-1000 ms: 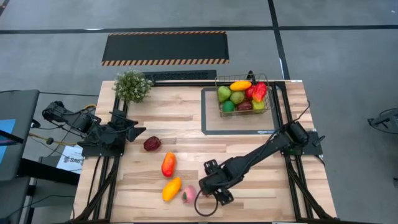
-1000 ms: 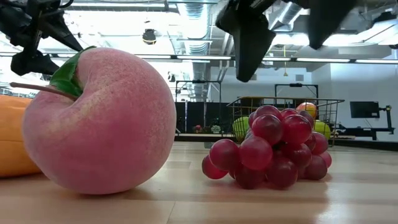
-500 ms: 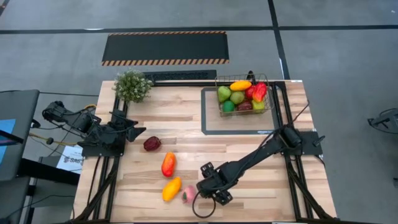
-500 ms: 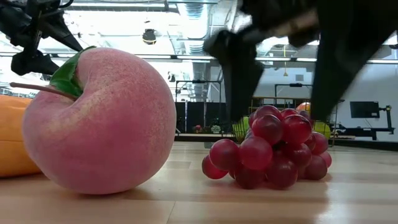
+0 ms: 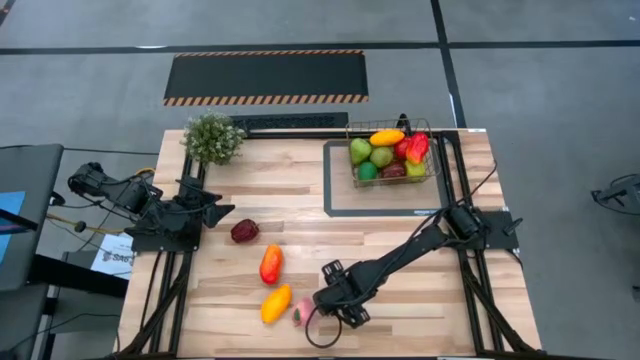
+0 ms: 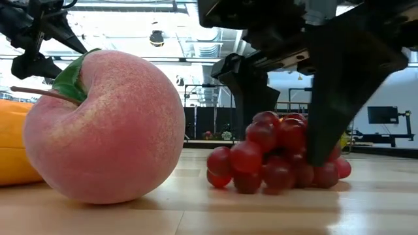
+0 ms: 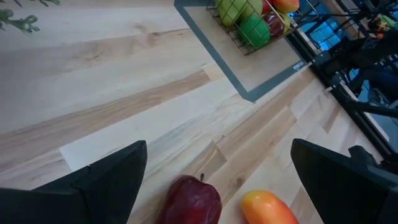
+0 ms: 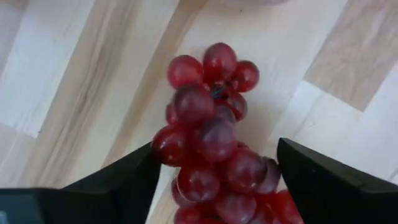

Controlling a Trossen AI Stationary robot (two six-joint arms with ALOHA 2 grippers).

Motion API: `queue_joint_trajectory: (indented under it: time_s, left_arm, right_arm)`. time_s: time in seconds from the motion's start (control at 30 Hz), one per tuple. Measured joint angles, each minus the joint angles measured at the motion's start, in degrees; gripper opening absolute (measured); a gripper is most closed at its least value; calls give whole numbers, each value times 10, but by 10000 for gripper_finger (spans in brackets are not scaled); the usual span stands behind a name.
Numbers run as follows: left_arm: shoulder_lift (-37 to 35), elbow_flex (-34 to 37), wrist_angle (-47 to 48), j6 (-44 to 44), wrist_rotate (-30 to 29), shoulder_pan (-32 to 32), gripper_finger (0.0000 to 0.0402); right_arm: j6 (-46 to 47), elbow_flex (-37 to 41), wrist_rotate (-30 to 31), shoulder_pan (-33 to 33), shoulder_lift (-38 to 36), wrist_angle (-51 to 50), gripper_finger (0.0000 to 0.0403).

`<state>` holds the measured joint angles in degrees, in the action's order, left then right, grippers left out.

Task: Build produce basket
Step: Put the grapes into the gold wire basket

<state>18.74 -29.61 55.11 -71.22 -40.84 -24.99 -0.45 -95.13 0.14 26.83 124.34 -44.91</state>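
No readable writing on the table; a white sheet (image 5: 112,258) sticking out at the table's left edge has print too small to read.

The right end effector (image 6: 297,98) is down at the table's near edge with its two dark fingers spread either side of a bunch of glossy dark-red plastic grapes (image 6: 271,162), round beads clumped together on the pale wood-plank table (image 5: 300,215). Whether the fingers touch the bunch, can't tell. Just beside the grapes sits a fuzzy-looking pink peach with a green leaf (image 6: 104,127), and next to that a smooth yellow-orange mango-shaped fruit (image 5: 276,303). A red-orange mango-shaped fruit (image 5: 270,263) and a dark red apple with a stem (image 7: 191,200) lie nearer the table's middle.

The small dark wire-mesh basket (image 5: 391,152) stands on a grey-framed mat (image 5: 335,190) near the far right corner, holding green, red and orange fruits (image 5: 385,153). A leafy green potted plant (image 5: 212,137) sits at the far left corner.

The left end effector (image 7: 217,180) hangs spread apart over the left edge, above the apple.
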Motion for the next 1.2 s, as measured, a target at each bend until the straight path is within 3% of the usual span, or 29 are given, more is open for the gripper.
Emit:
queue_joint_trajectory:
  time_s: [0.63,1.03,1.2]
  left_arm:
    - [0,0,0,-8,0,0,385]
    - [0,0,-1,-10,0,0,385]
    - [0,0,-1,-10,0,0,385]
  right_arm:
    - [90,0,-3,-7,-10,-8,118]
    - [74,0,0,-79,-110,-28,118]
    - [63,0,39,-126,-176,-30,118]
